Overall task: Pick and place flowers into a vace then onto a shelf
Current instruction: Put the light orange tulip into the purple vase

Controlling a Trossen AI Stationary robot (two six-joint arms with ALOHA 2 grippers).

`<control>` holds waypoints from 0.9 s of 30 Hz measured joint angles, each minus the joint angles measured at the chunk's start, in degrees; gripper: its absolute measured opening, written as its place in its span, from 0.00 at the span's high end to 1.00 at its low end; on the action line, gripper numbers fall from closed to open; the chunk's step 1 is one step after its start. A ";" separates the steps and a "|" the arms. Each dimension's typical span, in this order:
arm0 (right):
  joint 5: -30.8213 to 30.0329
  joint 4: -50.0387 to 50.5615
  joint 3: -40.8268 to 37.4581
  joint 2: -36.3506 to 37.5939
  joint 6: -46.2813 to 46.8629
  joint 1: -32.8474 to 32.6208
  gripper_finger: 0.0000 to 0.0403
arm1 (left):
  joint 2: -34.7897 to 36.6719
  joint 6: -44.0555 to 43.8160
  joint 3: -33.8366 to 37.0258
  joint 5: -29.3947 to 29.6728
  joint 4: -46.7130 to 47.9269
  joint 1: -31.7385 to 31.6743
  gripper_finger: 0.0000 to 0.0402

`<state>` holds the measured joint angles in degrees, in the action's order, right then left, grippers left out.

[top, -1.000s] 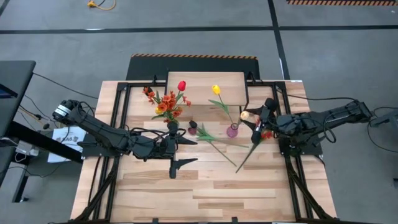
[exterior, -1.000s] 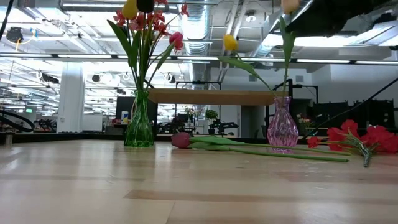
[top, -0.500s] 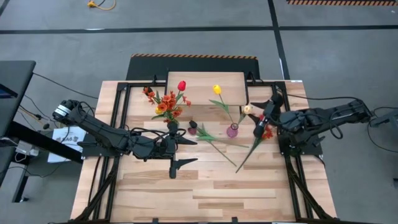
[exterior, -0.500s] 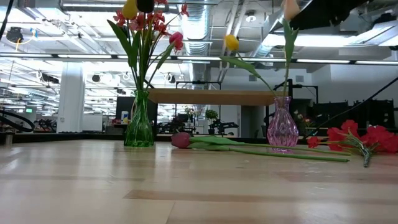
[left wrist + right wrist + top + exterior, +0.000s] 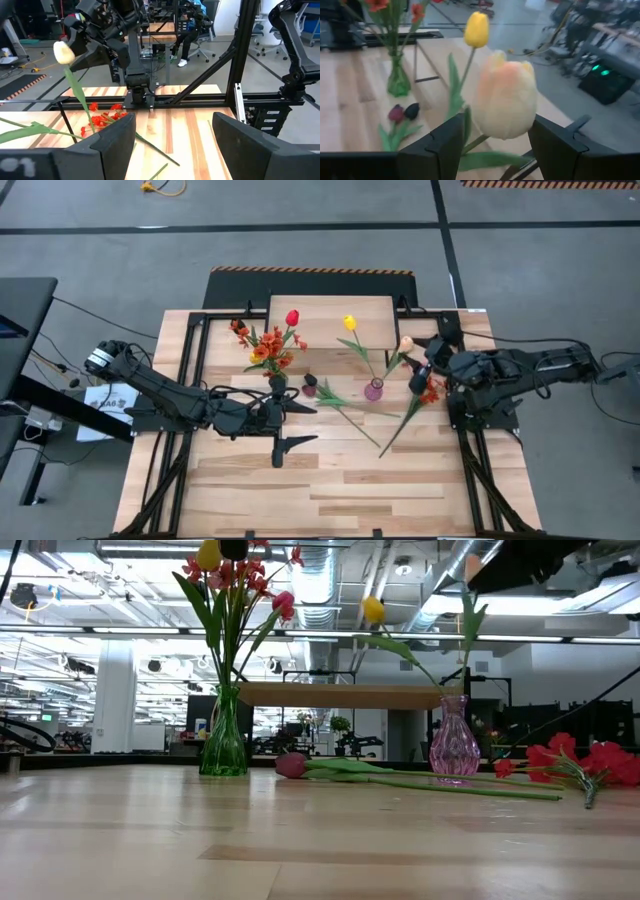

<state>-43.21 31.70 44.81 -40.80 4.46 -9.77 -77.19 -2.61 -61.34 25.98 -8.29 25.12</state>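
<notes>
I am seeing the right gripper hovering just right of the pink vase, fingers spread around the cream tulip, whose stem is standing in that vase. The left gripper is waiting open near the green vase, left of centre.

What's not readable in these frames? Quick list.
- Cream tulip's stem end and the pink vase mouth: low view shows the stem above it, the entry too small to tell.
- Green vase: its own flowers partly cover it from above.
- Red spray: cut by the edge.
</notes>
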 joint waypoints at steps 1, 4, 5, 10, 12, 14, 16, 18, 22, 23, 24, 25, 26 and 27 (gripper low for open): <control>1.30 0.34 0.04 0.00 0.11 0.37 0.49 | 0.00 -0.12 0.00 -0.03 0.00 0.00 0.37; 5.07 1.65 0.07 -0.53 0.92 1.37 0.49 | 0.00 -0.12 0.00 -0.03 0.00 0.00 0.37; 5.97 1.86 0.07 -0.88 1.39 1.70 0.49 | 0.00 -0.12 0.00 -0.03 0.00 0.00 0.37; 7.85 3.24 0.07 -2.30 1.67 2.63 0.48 | 0.00 -0.12 0.00 -0.05 0.02 0.00 0.37; 8.54 3.43 0.08 -2.63 1.69 2.77 0.46 | 0.00 -0.13 0.00 -0.05 0.06 0.00 0.37; 8.98 5.21 0.40 -2.75 2.36 2.83 0.44 | 0.00 -0.14 0.00 -0.06 0.26 0.00 0.37; 8.93 7.25 1.36 -2.72 3.71 2.75 0.42 | 0.00 -0.16 0.00 -0.07 0.29 0.00 0.37; 8.81 9.44 2.21 -2.69 4.89 2.74 0.41 | 0.00 -0.16 0.00 -0.07 0.35 0.00 0.37; 8.81 13.64 4.48 -2.67 6.52 2.74 0.39 | 0.00 -0.14 0.00 -0.07 0.39 0.00 0.37; 8.81 14.59 5.03 -2.64 6.67 2.74 0.39 | 0.00 -0.14 0.00 -0.07 0.42 0.00 0.37; 8.85 15.30 5.46 -2.67 6.68 2.74 0.39 | 0.00 -0.14 0.00 -0.07 0.44 0.00 0.37; 8.87 15.96 5.92 -2.70 6.67 2.74 0.39 | 0.00 -0.14 0.00 -0.07 0.44 0.00 0.37; 8.88 16.39 6.40 -2.71 6.68 2.74 0.39 | 0.00 -0.14 0.00 -0.07 0.46 0.00 0.37; 8.93 16.86 6.87 -2.70 6.70 2.74 0.39 | 0.00 -0.14 0.00 -0.07 0.50 0.00 0.37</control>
<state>-34.27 48.56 51.68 -43.50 11.17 -7.03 -77.19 -2.74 -61.34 25.91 -7.79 25.12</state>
